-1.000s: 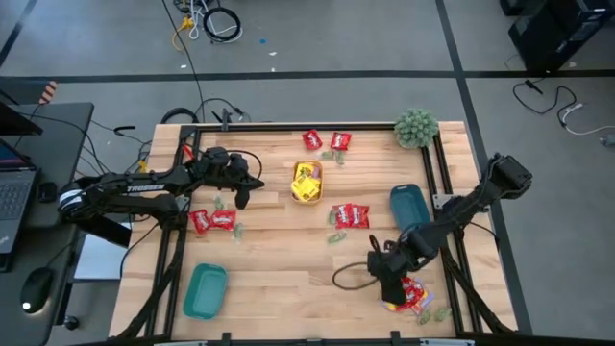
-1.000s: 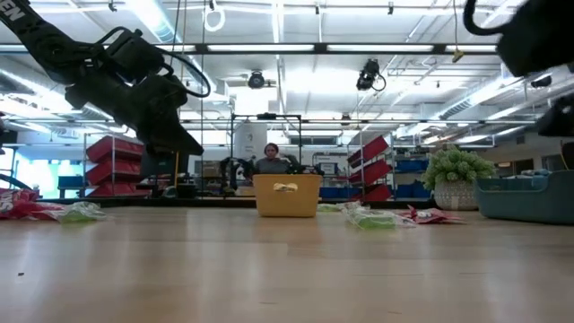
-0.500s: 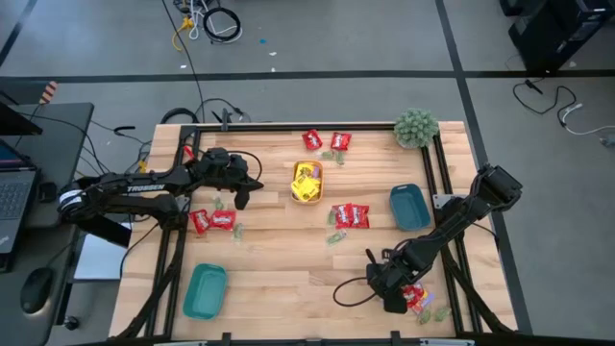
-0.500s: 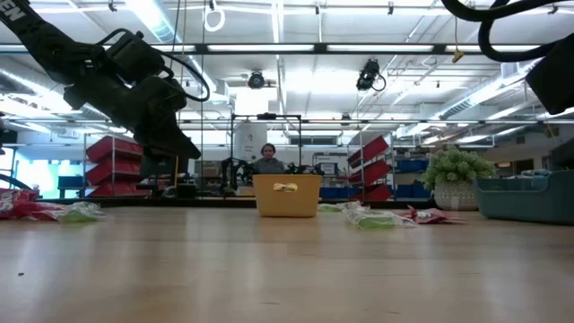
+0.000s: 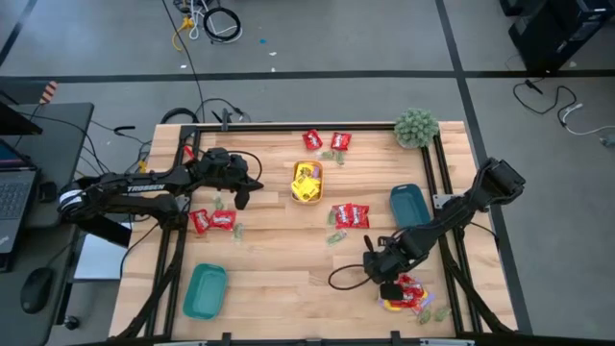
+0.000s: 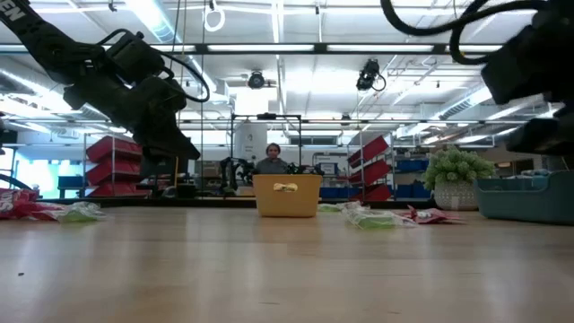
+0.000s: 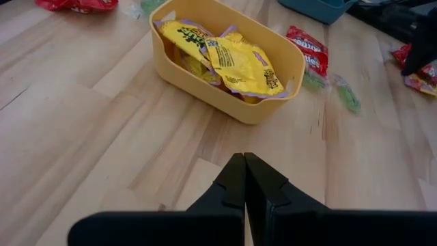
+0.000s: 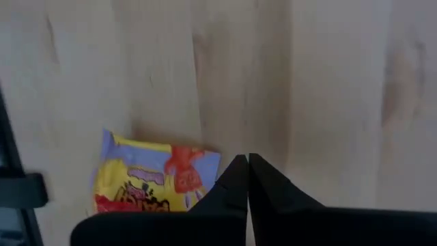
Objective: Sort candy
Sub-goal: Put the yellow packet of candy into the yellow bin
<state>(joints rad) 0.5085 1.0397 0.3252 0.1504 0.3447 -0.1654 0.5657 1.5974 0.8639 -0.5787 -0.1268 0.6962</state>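
Candy lies scattered over the table: red packets (image 5: 351, 215) in the middle, more red ones (image 5: 213, 221) at the left, and a mixed red and yellow pile (image 5: 411, 294) at the front right. My right gripper (image 5: 388, 284) hangs at the left edge of that pile, shut with nothing between its fingers (image 8: 235, 179). A yellow packet (image 8: 153, 181) lies flat on the wood just beside them. My left gripper (image 5: 240, 195) waits shut, left of the yellow tray (image 5: 307, 195), which holds yellow packets (image 7: 225, 58).
A blue tray (image 5: 410, 207) stands right of the middle and a teal tray (image 5: 205, 290) at the front left. The green ball plant (image 5: 416, 127) sits at the back right corner. More red packets (image 5: 312, 140) lie at the back. A person (image 6: 273, 160) sits far behind the table.
My right gripper has shut and drawn back a little from over the front-right pile toward the table's middle. The left arm has not moved.
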